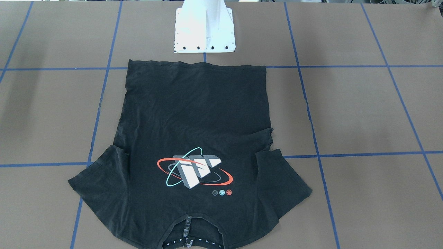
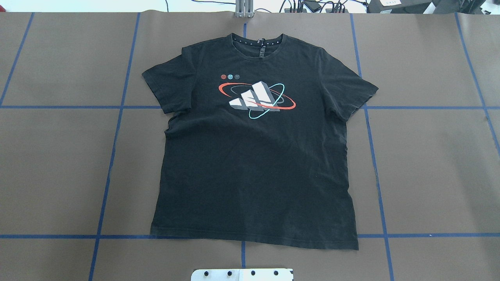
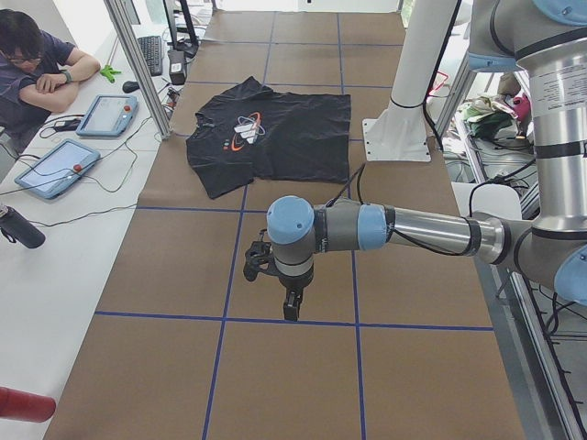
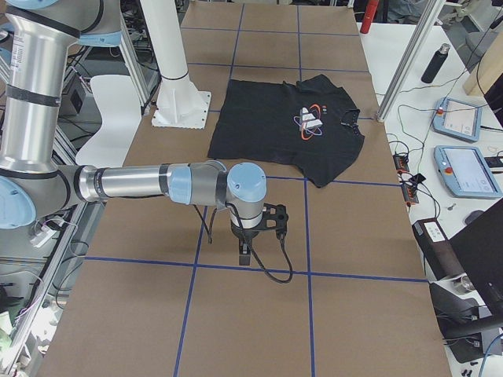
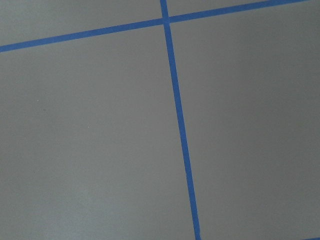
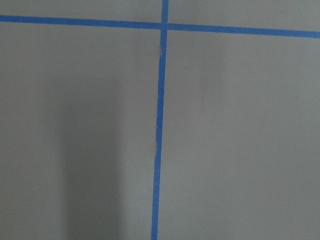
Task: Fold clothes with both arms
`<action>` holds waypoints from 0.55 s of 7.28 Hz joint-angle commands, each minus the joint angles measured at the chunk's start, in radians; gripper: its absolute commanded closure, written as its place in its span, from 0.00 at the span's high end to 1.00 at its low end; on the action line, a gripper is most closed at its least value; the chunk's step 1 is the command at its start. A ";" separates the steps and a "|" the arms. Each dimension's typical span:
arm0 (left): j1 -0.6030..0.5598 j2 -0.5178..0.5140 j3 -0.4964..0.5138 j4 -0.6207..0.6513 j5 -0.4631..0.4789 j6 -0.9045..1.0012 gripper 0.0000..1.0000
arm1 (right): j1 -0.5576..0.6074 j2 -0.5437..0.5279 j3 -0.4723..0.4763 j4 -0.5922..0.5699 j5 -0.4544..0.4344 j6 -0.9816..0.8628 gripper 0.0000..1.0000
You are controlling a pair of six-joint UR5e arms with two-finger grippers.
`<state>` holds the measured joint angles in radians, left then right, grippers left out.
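One black shirt (image 1: 193, 138) fills the front-facing view. It lies flat and face up on the brown table (image 1: 363, 110), hem just short of the white pedestal (image 1: 204, 31), collar at the bottom edge. Blue tape (image 1: 346, 65) grids the table and runs under the cloth.

Overhead now: the shirt sits mid-table, sleeves out to both sides and the graphic (image 2: 256, 99) on the chest. The hem lies along the tape line nearest the pedestal. Cables (image 2: 312, 6) trail beyond the far edge.

From the left end, the left arm (image 3: 413, 229) stretches level over bare table, well apart from the shirt. The left gripper (image 3: 290, 307) points down above a tape line; fingers apart or together, I cannot tell. An operator (image 3: 37, 64) leans on the side bench beside two tablets (image 3: 105, 115), a keyboard (image 3: 151, 50) and a dark bottle (image 3: 20, 226).

From the right end, the right arm (image 4: 141, 182) mirrors that pose. The right gripper (image 4: 246, 255) hangs over the tape, its state impossible to tell. The shirt lies beyond it, next to the pedestal.

Left wrist camera: brown table and a tape crossing. Right wrist camera: another crossing, with a soft shadow (image 6: 85, 175) at the left.
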<state>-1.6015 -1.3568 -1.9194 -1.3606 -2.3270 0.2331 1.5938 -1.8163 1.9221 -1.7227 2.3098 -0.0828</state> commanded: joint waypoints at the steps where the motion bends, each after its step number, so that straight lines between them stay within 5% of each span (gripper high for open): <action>1: 0.000 0.001 -0.009 -0.002 -0.006 0.000 1.00 | 0.000 0.000 0.002 0.000 0.000 0.000 1.00; 4: 0.003 -0.005 -0.047 -0.006 0.002 -0.002 1.00 | -0.003 0.030 0.005 0.000 0.002 0.002 1.00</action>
<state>-1.5997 -1.3586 -1.9565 -1.3622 -2.3270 0.2322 1.5922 -1.8058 1.9257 -1.7227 2.3105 -0.0825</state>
